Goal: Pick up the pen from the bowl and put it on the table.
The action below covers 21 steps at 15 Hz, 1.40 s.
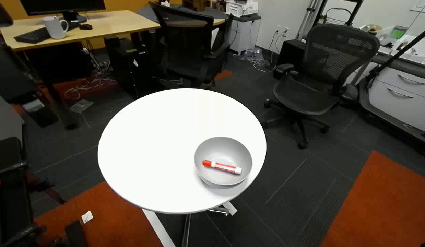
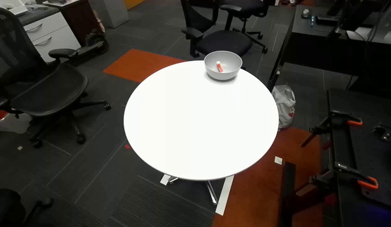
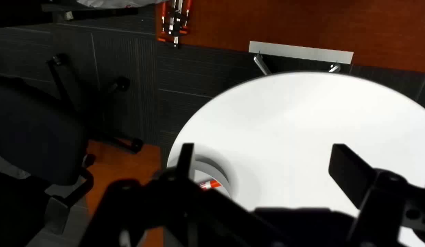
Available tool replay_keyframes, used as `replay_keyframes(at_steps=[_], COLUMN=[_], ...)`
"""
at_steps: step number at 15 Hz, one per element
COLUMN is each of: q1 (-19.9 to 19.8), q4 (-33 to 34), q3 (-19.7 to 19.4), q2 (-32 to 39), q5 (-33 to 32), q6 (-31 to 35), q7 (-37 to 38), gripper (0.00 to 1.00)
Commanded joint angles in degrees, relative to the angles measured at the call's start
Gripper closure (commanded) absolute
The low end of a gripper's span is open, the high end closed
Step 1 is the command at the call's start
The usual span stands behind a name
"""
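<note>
The pen [image 1: 222, 167] is a red and white marker with a red cap. It lies inside the round grey bowl [image 1: 234, 147], which stands near the edge of the white round table [image 1: 154, 147]. The pen [image 2: 219, 66], bowl [image 2: 225, 75] and table [image 2: 198, 126] also show in an exterior view. In the wrist view my gripper [image 3: 262, 149] is wide open and empty above the table [image 3: 284, 130]. The bowl [image 3: 215, 173] and pen [image 3: 210, 185] lie low beside the left finger, which partly hides both. I cannot make out the gripper in either exterior view.
Black office chairs [image 1: 335, 65] stand around the table on the dark carpet. A wooden desk [image 1: 119, 24] with a white mug [image 1: 55, 27] is behind it. A black bench with clamps [image 2: 350, 148] stands at the side.
</note>
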Motion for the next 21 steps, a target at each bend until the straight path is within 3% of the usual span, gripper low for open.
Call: replay_keyframes(at_steps=[1, 8, 15, 21], q1=[0.1, -0.1, -0.4, 0.2], q4=[-0.1, 1.1, 14.0, 28.0], q3=[-0.1, -0.2, -3.1, -6.5], q2=[0.0, 2.5, 19.3, 37.8], q5=[0.0, -0.5, 2.3, 13.7], q6=[-0.3, 1.3, 8.5, 16.5], q7=[0.0, 0.0, 1.4, 3.5], gripper=[0.00, 0.00, 0.00, 0.00])
